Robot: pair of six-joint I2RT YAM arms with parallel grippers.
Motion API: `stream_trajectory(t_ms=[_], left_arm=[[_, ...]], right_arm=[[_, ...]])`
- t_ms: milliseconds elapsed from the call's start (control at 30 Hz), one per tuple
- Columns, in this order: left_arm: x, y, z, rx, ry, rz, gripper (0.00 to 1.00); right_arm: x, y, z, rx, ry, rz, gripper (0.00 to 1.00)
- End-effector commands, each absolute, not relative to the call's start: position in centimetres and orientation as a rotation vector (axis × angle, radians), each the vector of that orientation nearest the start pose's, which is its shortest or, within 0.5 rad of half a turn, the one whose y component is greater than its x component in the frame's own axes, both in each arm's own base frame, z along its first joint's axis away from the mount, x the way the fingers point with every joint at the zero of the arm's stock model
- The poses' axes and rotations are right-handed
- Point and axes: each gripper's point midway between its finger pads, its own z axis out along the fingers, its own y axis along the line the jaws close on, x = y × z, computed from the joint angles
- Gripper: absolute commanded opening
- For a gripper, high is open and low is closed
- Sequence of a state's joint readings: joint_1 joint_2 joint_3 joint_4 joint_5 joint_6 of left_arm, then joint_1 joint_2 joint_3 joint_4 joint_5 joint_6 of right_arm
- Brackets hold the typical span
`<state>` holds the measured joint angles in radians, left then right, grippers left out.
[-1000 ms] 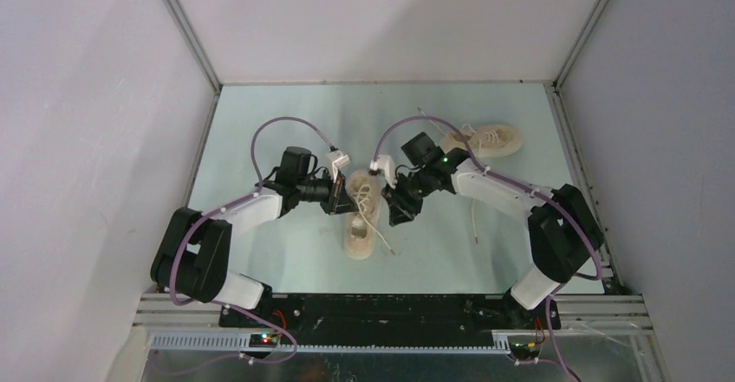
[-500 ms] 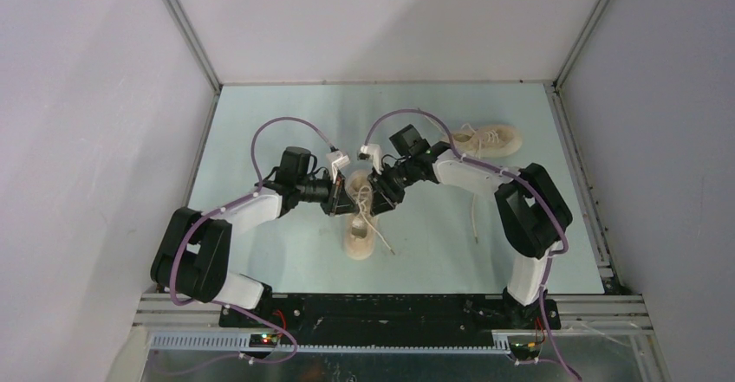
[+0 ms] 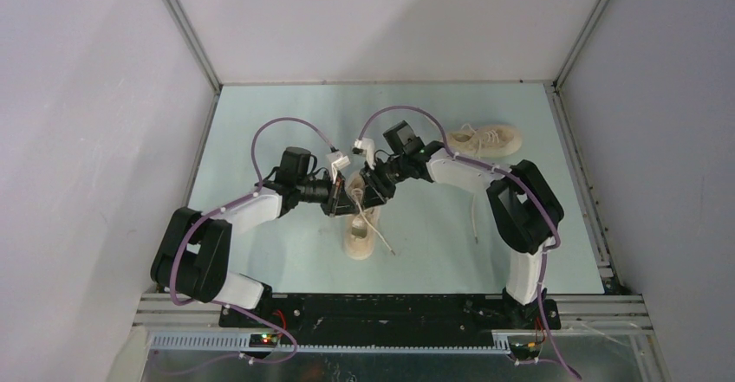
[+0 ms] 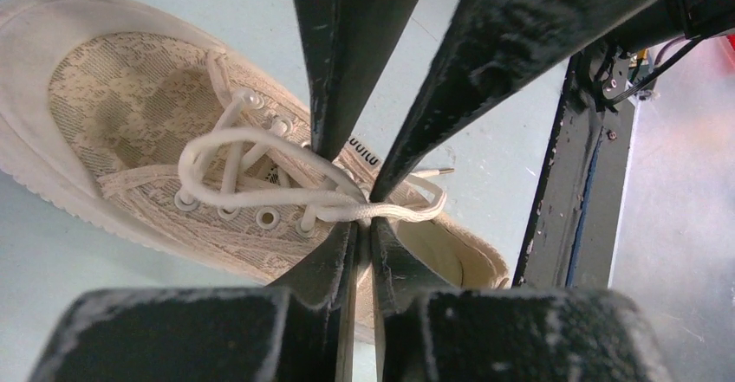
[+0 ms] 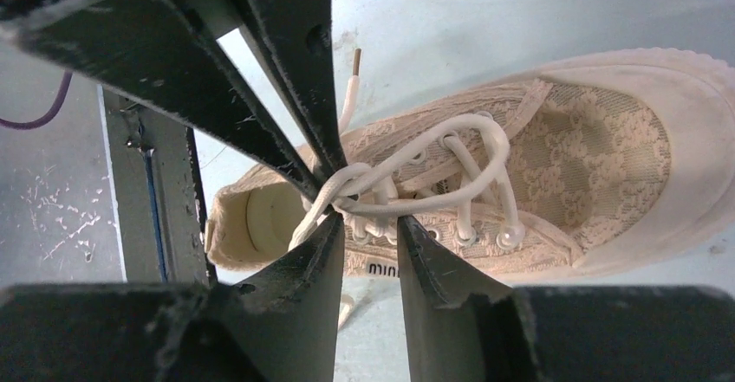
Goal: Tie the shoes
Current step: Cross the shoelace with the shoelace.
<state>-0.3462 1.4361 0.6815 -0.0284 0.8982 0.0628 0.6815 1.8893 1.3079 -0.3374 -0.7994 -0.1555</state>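
While the left gripper (image 4: pixel 364 226) pinches the lace (image 4: pixel 403 212) mid-frame, the right gripper (image 5: pixel 368 222) straddles it half-open, shoe (image 5: pixel 607 165) just beneath.

Left tool (image 4: pixel 362 226) pinched closed, right tool (image 5: pixel 368 226) parted, tips nearly touching.

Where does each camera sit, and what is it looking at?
Top camera: above and behind the arms, looking down at the table; both whole arms show, meeting over the near shoe.
Left wrist camera: on the left arm, looking past the left gripper, which pinches the laces.
Right wrist camera: on the right arm, looking past the right gripper from the opposite side.
Shared: both wrist views show that same shoe, with the other gripper coming in from the top.
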Motion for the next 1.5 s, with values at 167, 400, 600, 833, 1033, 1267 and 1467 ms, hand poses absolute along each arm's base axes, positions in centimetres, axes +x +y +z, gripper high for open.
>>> stream_trajectory(t_ms=[167,400,600,833,1033,1267,1467], left_arm=[[24.4,-23.5,10.2,0.930,2.029,-1.214,0.12],[24.6,-23.3,10.3,0.920,2.044,-1.202,0.32],[24.5,-23.7,11.1,0.899,2.063,-1.256,0.57],[25.8,-23.8,11.1,0.778,2.159,-1.301,0.61],[26.5,-23.6,10.6,0.786,2.190,-1.264,0.47],[25.9,-23.5,10.9,0.872,2.143,-1.267,0.47],[25.4,-23.7,11.1,0.923,2.113,-1.290,0.49]], right_arm=[[26.8,38.2,10.5,-1.318,2.029,1.247,0.26],[26.7,38.2,10.5,-1.313,2.032,1.268,0.05],[27.1,37.9,10.9,-1.293,2.032,1.268,0.00],[27.2,37.7,11.0,-1.280,2.042,1.273,0.00],[27.2,37.7,11.2,-1.273,2.044,1.280,0.00],[27.2,37.7,11.3,-1.265,2.047,1.292,0.00],[27.1,37.7,11.3,-1.262,2.051,1.298,0.00]])
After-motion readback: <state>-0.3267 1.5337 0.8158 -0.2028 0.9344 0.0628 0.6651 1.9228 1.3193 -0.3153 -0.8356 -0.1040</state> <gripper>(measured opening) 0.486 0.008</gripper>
